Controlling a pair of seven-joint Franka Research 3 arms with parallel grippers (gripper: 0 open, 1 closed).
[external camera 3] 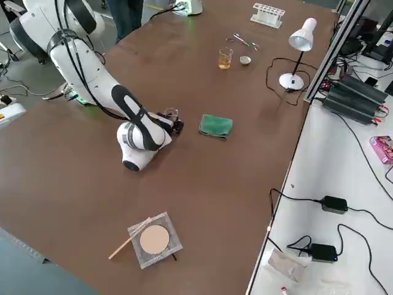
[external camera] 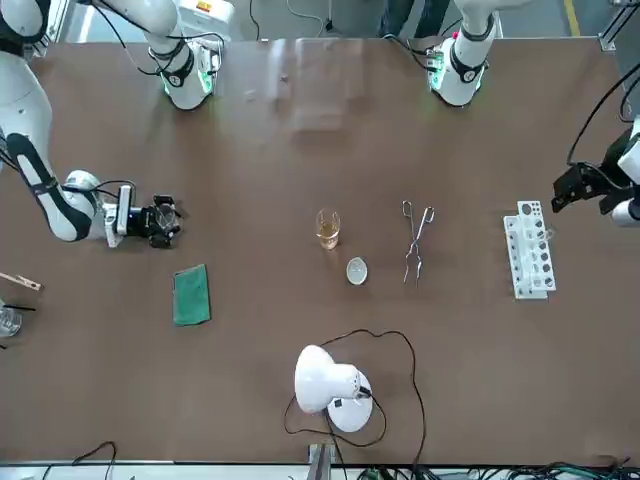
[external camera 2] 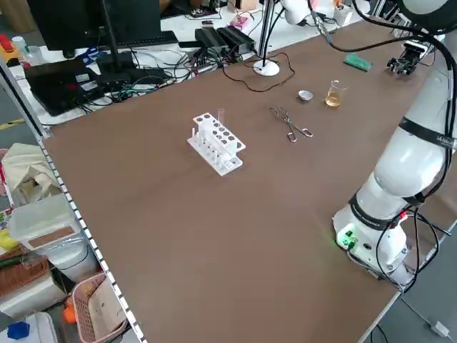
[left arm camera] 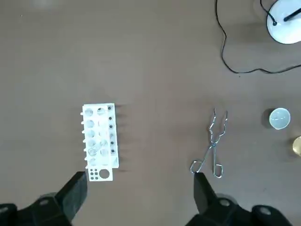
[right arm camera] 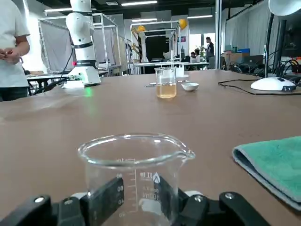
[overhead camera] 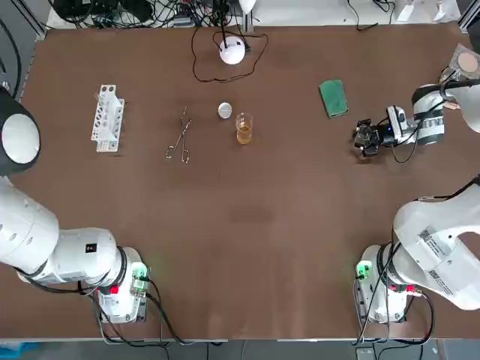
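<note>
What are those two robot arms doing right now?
The right claw is down low at the table, with an empty glass beaker right at its tip, next to a green cloth. The left claw hangs open, high above a white test tube rack, and holds nothing. In the middle of the table lie metal tongs, a small glass of yellow liquid and a little white dish.
</note>
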